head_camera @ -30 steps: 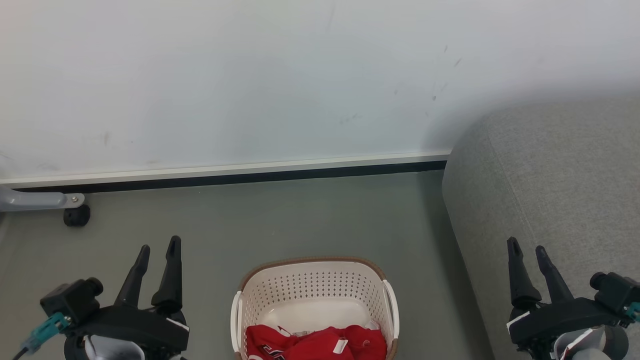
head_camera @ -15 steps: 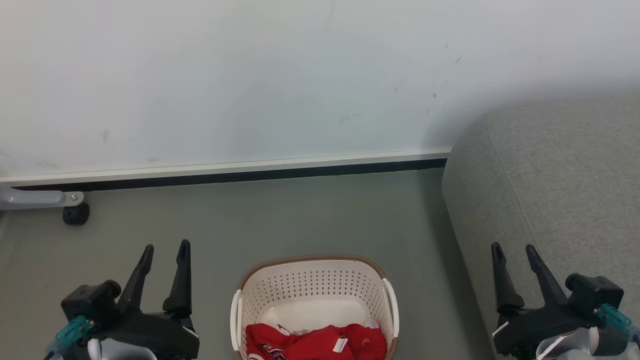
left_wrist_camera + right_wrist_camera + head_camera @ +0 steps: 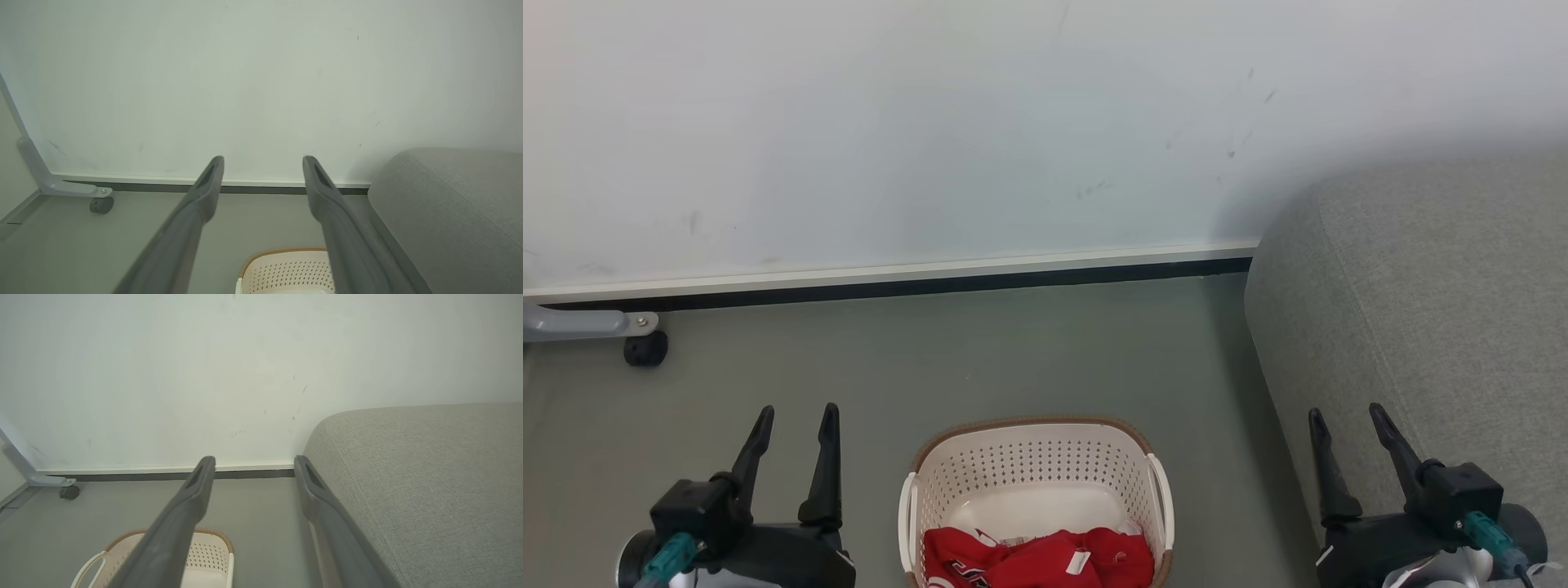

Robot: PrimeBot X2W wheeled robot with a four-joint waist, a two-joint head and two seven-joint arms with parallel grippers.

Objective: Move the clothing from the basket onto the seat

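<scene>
Well off the outer side of the left fingers, a black caster (image 3: 645,349) on a grey frame leg is sitting on the floor (image 3: 1013,343) by the wall.

Left gripper (image 3: 797,412): fingers are standing apart and holding nothing, tips pointing toward the wall. Over the last second it has been sliding inward toward the basket and sinking lower in the head view.

Just inside the left fingers, level with their base, the basket (image 3: 1033,422) is resting on the floor, unmoved. The clothing (image 3: 1037,563) is lying bunched in its near end, behind both sets of fingertips. The basket's far half is showing bare bottom.

Right gripper (image 3: 1344,412): fingers are also spread and empty. It has been drifting inward too, so the pair is closing in on the basket from both sides.

Along the outer side of the right fingers the seat (image 3: 1437,310) is rising, its rounded end just beside them. Nothing red is lying on the part in view.

Judgement: both arms are lining up for a reach and the pick is not yet begun. The fingers are probably needing to tip down and back toward the red pile.
</scene>
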